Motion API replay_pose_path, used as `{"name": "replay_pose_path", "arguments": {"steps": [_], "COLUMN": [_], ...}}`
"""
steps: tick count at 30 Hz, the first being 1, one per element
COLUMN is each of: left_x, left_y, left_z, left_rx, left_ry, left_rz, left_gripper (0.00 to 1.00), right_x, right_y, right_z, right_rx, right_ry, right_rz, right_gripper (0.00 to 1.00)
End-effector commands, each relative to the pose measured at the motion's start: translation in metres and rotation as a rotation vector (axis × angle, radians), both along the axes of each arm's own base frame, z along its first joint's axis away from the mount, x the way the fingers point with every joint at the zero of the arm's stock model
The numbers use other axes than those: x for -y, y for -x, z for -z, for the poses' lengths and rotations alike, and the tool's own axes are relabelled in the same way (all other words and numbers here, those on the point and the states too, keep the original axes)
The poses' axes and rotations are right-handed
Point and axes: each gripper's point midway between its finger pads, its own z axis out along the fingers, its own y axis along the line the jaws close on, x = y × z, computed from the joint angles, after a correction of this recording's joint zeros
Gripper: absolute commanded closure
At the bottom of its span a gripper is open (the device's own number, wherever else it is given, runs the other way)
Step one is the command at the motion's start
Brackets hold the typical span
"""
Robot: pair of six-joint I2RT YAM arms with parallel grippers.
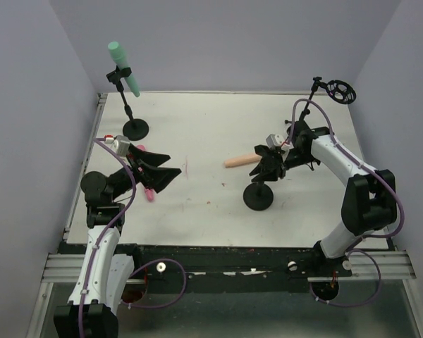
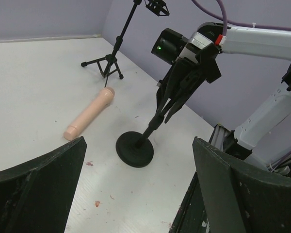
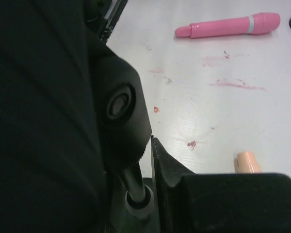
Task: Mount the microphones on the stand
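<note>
The teal-green microphone (image 1: 123, 66) sits clipped in the back-left stand (image 1: 135, 128). The pink microphone (image 1: 148, 191) lies on the table beside my left gripper (image 1: 159, 173), which is open and empty; it also shows in the right wrist view (image 3: 228, 25). The peach-tan microphone (image 1: 240, 161) lies flat mid-table, and shows in the left wrist view (image 2: 89, 113). My right gripper (image 1: 269, 166) is opening at the top holder of the round-base stand (image 1: 259, 198), just right of the peach microphone. The right wrist view shows that stand's knob and pole (image 3: 135, 184) between my fingers.
A tripod stand (image 1: 316, 98) with an empty round clip (image 1: 340, 90) stands at the back right, also in the left wrist view (image 2: 108, 62). Purple walls close in the table on three sides. Small red marks dot the white surface.
</note>
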Motion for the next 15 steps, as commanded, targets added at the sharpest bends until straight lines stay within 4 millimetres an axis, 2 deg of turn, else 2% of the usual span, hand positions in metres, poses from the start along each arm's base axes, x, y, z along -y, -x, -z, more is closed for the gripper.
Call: {"name": "replay_pose_path", "arguments": {"steps": [1,5,9,13,15], "left_x": [0.004,0.005,0.006,0.007,0.008], "left_y": [0.007,0.009,0.011,0.012,0.013], "left_z": [-0.002,-0.002,-0.004,-0.004,-0.004], "left_rx": [0.032,0.034,0.046,0.050,0.051], "left_ry": [-0.009,-0.010,-0.013,-0.016,-0.016], "left_rz": [0.031,0.039,0.039,0.043,0.046], "left_gripper": [0.02,0.02,0.02,0.02,0.02], "right_x": [0.014,0.022,0.035,0.057,0.066], "right_y": [-0.001,-0.001,-0.004,-0.031,-0.046], "right_z": [0.001,0.003,0.007,0.009,0.017], "right_rx": [-0.014,-0.035,-0.080,-0.104,-0.115], "right_ry": [0.016,0.029,0.054,0.109,0.178], "right_rz": [0.041,0.066,0.120,0.274,0.383], "right_gripper": [0.65,0.60,0.48,0.27,0.22]}}
